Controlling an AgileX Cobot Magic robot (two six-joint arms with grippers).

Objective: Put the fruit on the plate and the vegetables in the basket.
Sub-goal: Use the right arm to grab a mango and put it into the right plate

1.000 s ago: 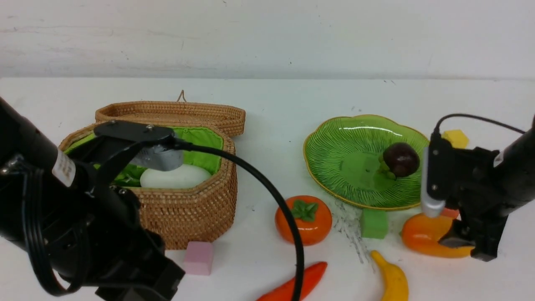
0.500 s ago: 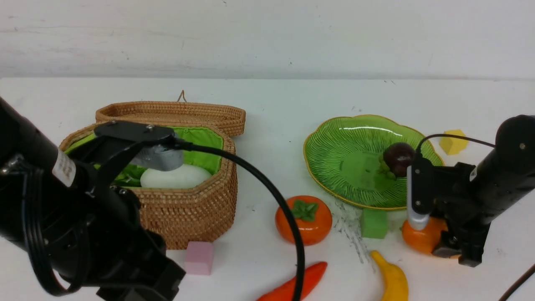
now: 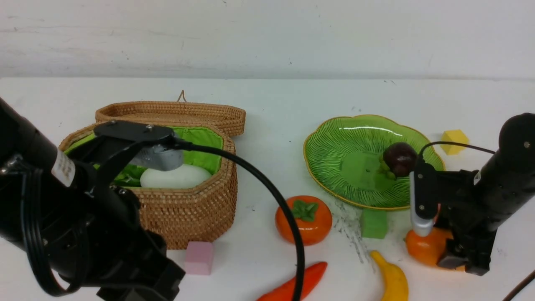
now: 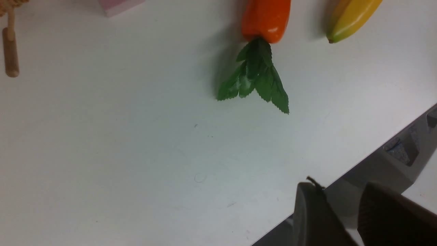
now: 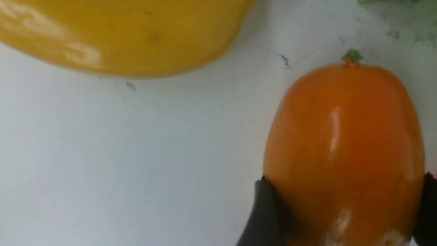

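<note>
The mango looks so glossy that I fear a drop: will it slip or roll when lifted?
Probably slippery: the mango shows bright highlights, and the right tool touches only its curved sides. The oval body would likely roll or swivel if nudged. It looks rigid, so unlikely to squash.

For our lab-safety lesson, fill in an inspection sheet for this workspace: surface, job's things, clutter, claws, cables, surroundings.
Surface: white table, grey scuffs near plate.
Job's things: basket open, radish inside; mangosteen on plate; persimmon, pepper, banana on table; eggplant not seen.
Clutter: pink cube, green cube, yellow cube.
Claws: right claw closed on mango; left claw open, empty.
Cables: black cable crosses in front of basket; thin cable loops above right arm.
Surroundings: white wall behind.
</note>
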